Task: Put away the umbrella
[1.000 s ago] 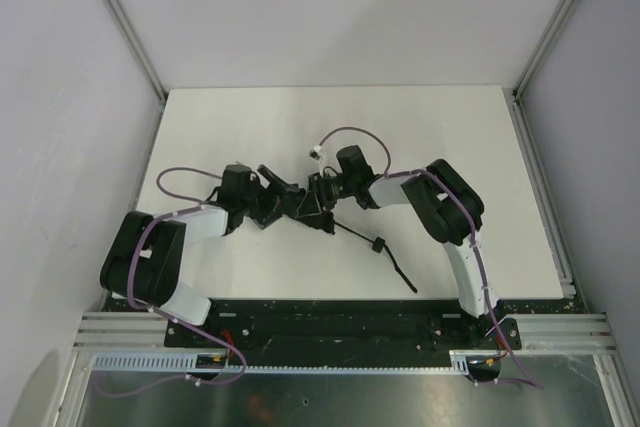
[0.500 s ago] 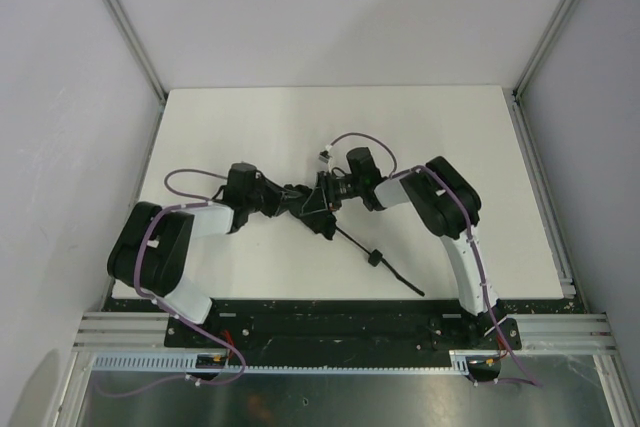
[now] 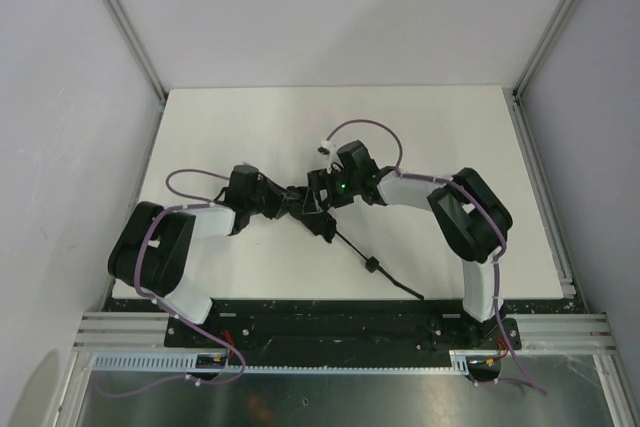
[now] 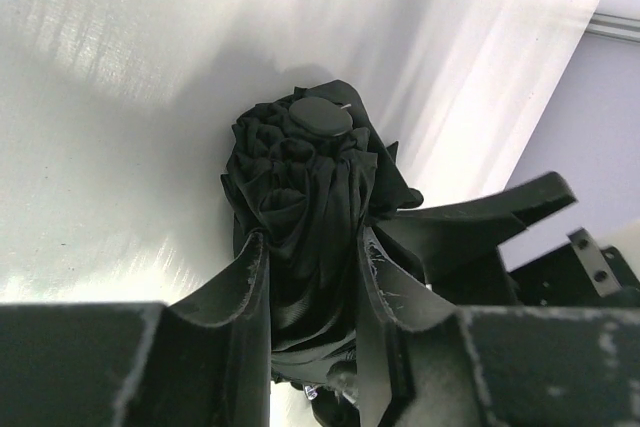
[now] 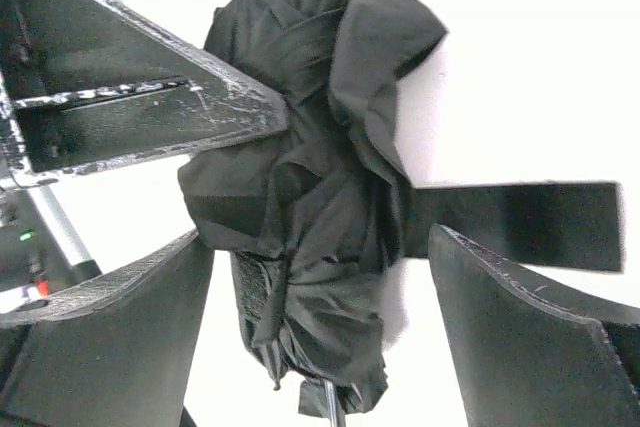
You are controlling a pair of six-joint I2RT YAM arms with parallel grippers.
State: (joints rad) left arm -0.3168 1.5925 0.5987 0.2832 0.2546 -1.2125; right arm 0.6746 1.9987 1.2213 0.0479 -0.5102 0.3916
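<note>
L hand [image 4: 310, 247] clamped on umbrella [image 4: 300, 197], a finger pressed to each side of bunched canopy [image 5: 300, 147]. Umbrella lies approx mid desk [image 3: 250, 127], shaft [image 3: 350, 249] slanting toward near edge, R of centre. R hand [image 5: 320, 252] open wide, fingers straddling canopy, one clearly off the fabric

Left jaws clamped on bunched black umbrella [image 4: 305, 202], round cap at far end, white table [image 4: 120, 97] beneath

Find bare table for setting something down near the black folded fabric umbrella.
Free: the white table strip along the back wall, and its far-right corner. Crowded: the centre, where left gripper and right gripper flank the umbrella.
</note>
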